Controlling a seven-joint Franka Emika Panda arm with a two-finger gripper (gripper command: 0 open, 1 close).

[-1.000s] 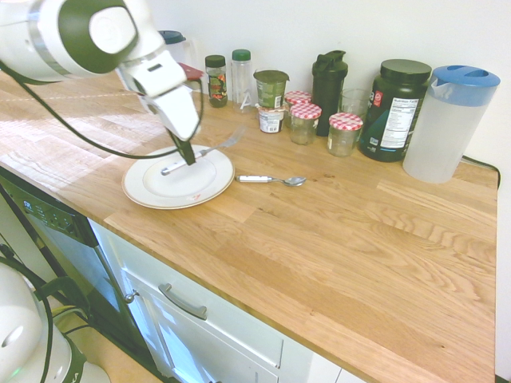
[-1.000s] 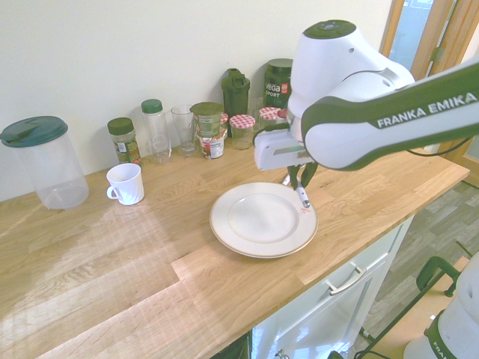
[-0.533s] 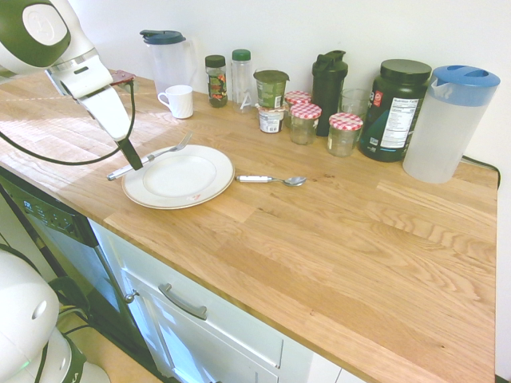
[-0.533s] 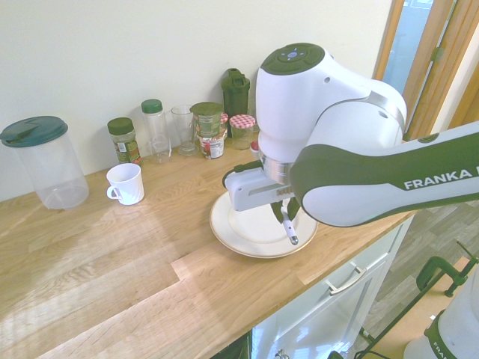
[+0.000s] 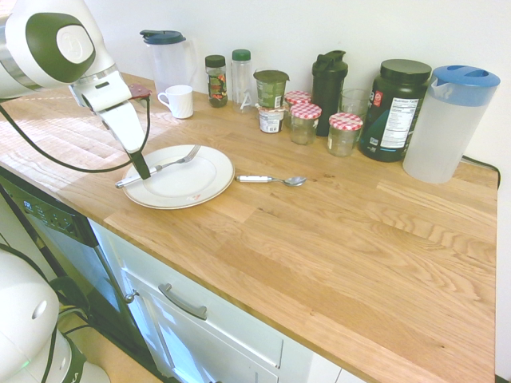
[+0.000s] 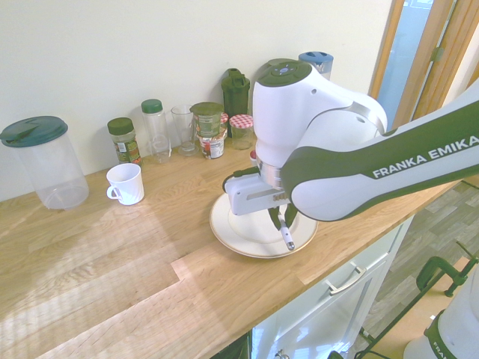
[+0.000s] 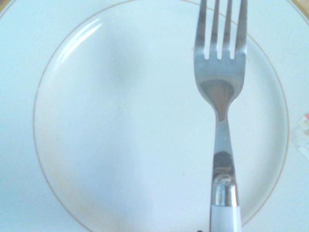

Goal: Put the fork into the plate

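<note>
My gripper [image 5: 144,171] is shut on the fork [image 5: 172,163], gripping its white handle near the left rim of the plate [image 5: 192,188]. The fork slants up and to the right, its silver tines over the plate's inner part. Whether the tines touch the plate I cannot tell. From the other side the gripper [image 6: 283,223] hangs over the plate [image 6: 232,226], and the fork's handle end [image 6: 287,239] pokes out below it. In the wrist view the fork [image 7: 219,96] lies along the cream-white plate [image 7: 120,135], tines pointing away.
A white-handled spoon [image 5: 271,179] lies on the wooden counter just right of the plate. A white mug [image 5: 177,101], spice jars, red-checked jars [image 5: 345,132], a dark tub and two pitchers [image 5: 449,124] line the back wall. The counter's front edge runs close to the plate.
The arm swung the fork from across the plate out past its left rim, then back a little. The tines now reach over the plate again. The grip stayed shut.
</note>
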